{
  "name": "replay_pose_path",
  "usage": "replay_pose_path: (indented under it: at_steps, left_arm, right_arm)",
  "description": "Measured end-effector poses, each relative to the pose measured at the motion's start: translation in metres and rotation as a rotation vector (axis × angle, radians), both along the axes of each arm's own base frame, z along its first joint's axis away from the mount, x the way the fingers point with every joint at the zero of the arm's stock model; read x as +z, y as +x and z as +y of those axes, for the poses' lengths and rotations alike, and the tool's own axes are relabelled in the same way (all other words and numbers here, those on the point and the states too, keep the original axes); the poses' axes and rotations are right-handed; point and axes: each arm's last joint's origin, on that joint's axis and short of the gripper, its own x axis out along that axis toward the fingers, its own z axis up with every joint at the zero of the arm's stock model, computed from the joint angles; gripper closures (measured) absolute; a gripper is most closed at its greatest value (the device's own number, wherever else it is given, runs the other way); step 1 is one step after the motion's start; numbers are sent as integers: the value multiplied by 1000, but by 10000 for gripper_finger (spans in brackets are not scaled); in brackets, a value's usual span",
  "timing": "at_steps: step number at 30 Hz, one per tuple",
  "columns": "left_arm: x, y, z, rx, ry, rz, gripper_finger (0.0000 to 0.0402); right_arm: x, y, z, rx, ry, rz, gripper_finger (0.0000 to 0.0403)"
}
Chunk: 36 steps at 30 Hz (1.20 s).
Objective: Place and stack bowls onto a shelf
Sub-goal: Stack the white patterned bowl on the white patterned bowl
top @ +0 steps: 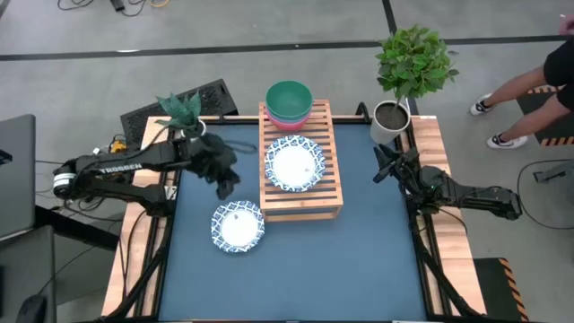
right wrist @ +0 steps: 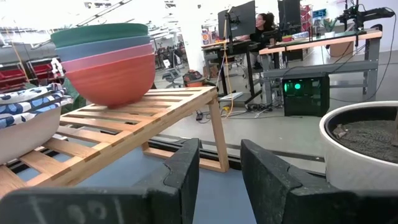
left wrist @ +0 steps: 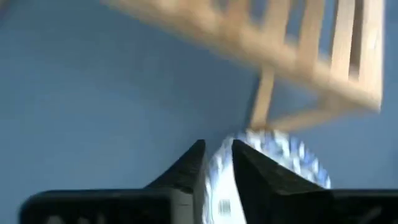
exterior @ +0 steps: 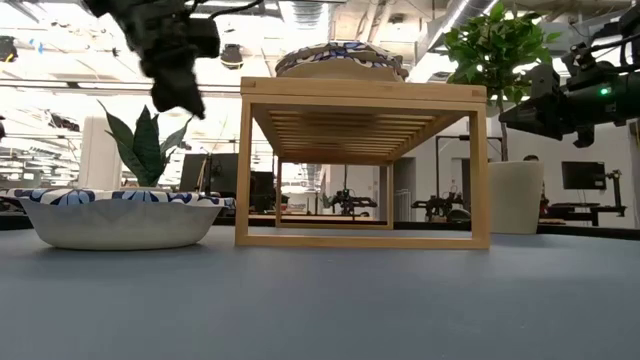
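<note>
We count six bowls, taking the shelf [top: 301, 161] as our landmark. Nearest us, on the blue table [top: 296, 260] just off the shelf's front left corner, sits one patterned bowl [top: 238, 225]. A second patterned bowl [top: 294, 163] rests on the shelf's slats near the middle, and from table height we see its rim and part of its side above the top board. At the shelf's far end a green bowl [top: 288, 94] is nested in a blue bowl; the right wrist view shows a pink bowl and a red bowl beneath them.

The left gripper [top: 224, 182] hangs above the table left of the shelf, beyond the near bowl; its fingers stand slightly parted with nothing between them, and its wrist view is blurred. The right gripper [top: 380, 169] waits off the shelf's right side, fingers apart and empty.

We count two potted plants beyond the shelf, and a person [top: 538, 85] cut off at the far right edge
</note>
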Motion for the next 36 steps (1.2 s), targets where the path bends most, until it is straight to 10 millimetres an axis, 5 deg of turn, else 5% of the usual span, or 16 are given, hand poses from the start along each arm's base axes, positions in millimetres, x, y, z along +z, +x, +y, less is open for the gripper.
replay_pose_path:
  at_steps: [14,36]
  left_arm:
    - [-38,22,-29,-130,8,284,220]
    - [-86,24,-32,-191,-15,477,213]
  right_arm:
    - [0,0,0,0,0,0,259]
    - [0,0,0,1,-4,5,259]
